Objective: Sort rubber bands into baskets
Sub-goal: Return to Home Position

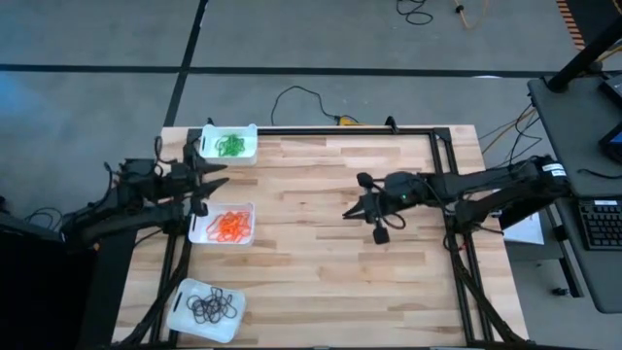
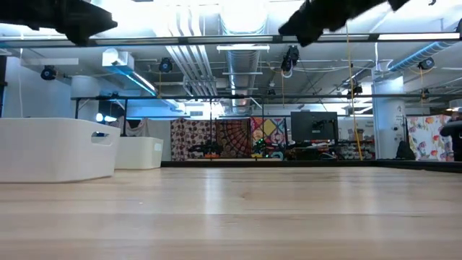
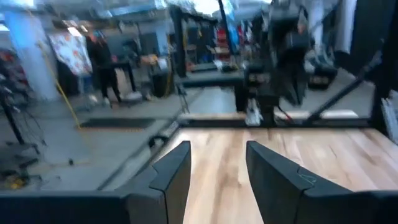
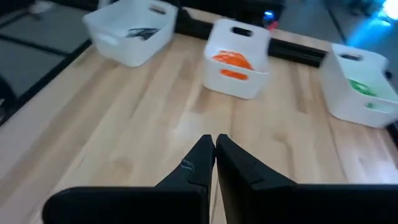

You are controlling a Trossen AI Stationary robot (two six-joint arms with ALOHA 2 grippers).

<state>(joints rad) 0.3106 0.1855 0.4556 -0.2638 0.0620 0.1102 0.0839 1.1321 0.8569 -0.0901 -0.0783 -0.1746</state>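
Note:
Three white baskets stand along the table's left side. The far basket (image 1: 229,144) holds green rubber bands (image 1: 230,146), the middle basket (image 1: 223,225) holds orange bands (image 1: 230,226), and the near basket (image 1: 206,309) holds black bands (image 1: 212,307). They also show in the right wrist view: the black-band basket (image 4: 130,30), the orange-band basket (image 4: 236,59), the green-band basket (image 4: 364,87). My left gripper (image 1: 216,185) hangs open and empty between the far and middle baskets. My right gripper (image 1: 348,214) is shut and empty above the table's middle.
A black frame rail (image 1: 340,129) runs along the table's far edge and down its right side. Black cables (image 1: 301,97) lie on the floor beyond the far edge. Bare wood (image 1: 311,272) lies between the baskets and my right arm. A person (image 3: 102,59) stands far off in the room.

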